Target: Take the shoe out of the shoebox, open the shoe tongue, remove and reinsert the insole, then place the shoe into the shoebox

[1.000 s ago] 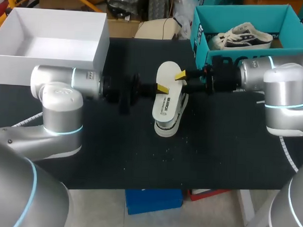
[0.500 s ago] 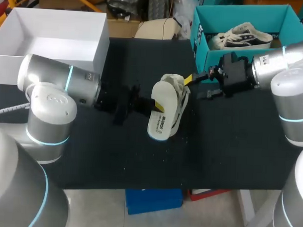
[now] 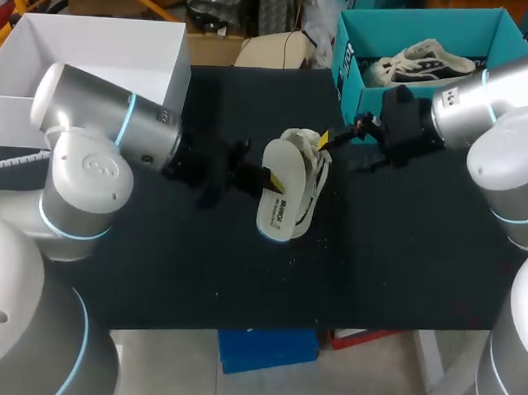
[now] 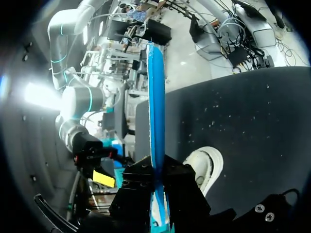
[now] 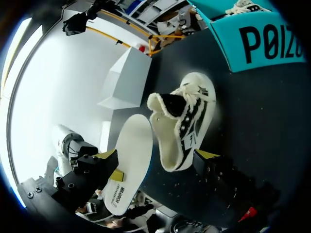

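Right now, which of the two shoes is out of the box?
The shoe out on the black table, beside the insole. The other shoe lies in the teal shoebox.

print | large black letters on teal shoebox (image 5: 262,41); dark label on insole (image 5: 127,162)

left gripper (image 4: 158,180) clamped on insole (image 4: 155,97) from both sides | insole edge-on, blue face, running straight out ahead | white shoe (image 4: 209,165) just beside gripper, well inside black worktop's (image 4: 243,111) far edge | right arm (image 4: 77,104) beyond insole, opposite side
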